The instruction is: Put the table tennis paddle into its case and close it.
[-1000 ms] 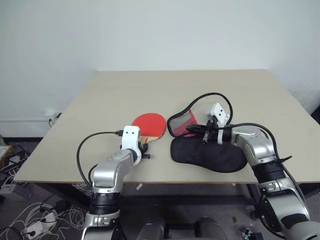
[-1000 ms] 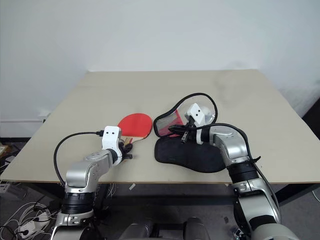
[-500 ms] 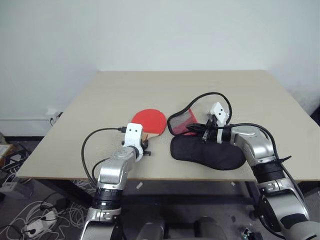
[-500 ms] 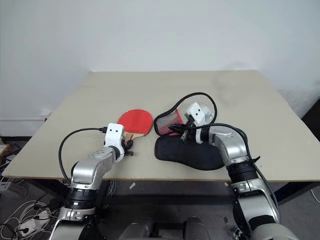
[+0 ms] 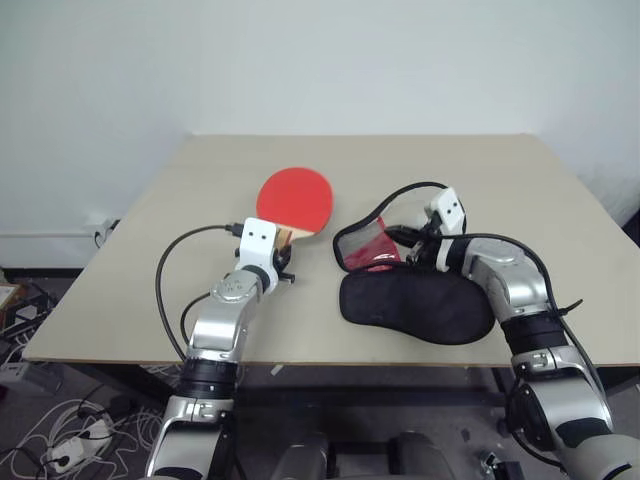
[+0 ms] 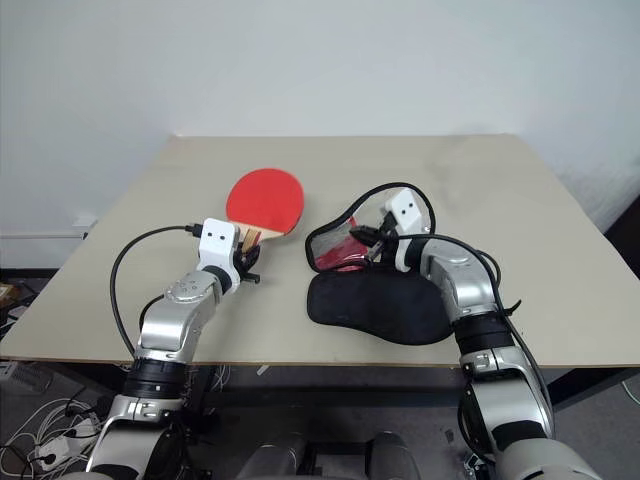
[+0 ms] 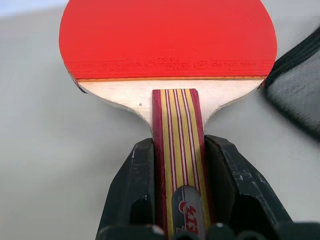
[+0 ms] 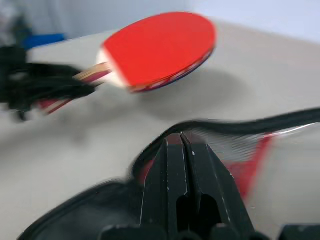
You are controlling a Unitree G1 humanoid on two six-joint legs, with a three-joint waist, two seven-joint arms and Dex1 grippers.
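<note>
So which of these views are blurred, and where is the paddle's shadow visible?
Right wrist view: soft, the left hand and the case rim smeared, and the paddle throws a faint shadow on the table below it. Left wrist view: sharp, the handle's stripes clear. Both eye views: evenly lit, no glare.

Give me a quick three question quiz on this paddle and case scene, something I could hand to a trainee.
1. True or false: the table tennis paddle lies flat on the table.
2. Which part of the paddle does the left gripper clamp?
A. the handle
B. the red blade
C. the blade's rim
3. What do the right gripper's shut jaws pinch?

Key
1. False: it is held up off the table.
2. A.
3. The upper flap of the open case.
</note>
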